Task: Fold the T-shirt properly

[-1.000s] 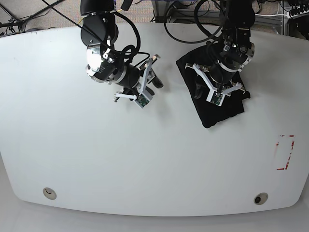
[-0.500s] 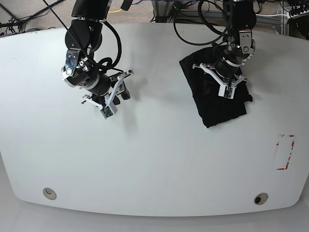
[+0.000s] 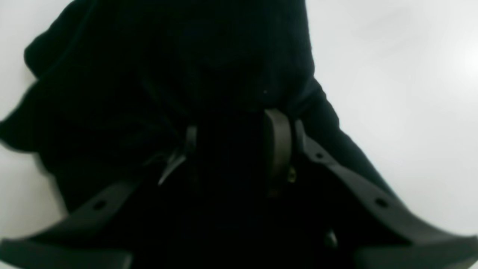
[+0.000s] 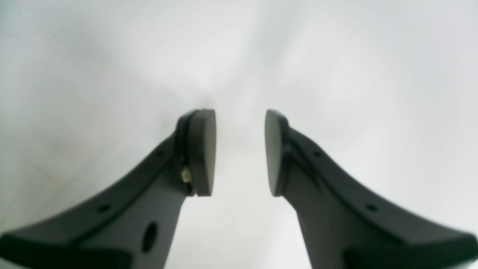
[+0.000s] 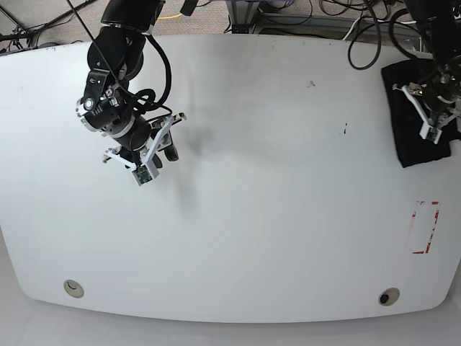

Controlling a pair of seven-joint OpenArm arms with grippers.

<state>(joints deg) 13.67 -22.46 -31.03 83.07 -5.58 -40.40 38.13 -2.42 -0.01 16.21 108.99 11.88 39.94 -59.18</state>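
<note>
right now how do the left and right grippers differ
The left gripper is down on the folded black T-shirt at the table's far edge; the right gripper hangs over bare table. Cloth sits between the left's fingers, nothing between the right's. Both stand partly apart.

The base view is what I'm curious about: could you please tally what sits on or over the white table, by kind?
Black T-shirt, folded, at the table's far right edge: 1
Robot arms over the table, one per side: 2
Red-outlined rectangle marking: 1
Round fittings near the front edge: 2
Total: 6
</note>
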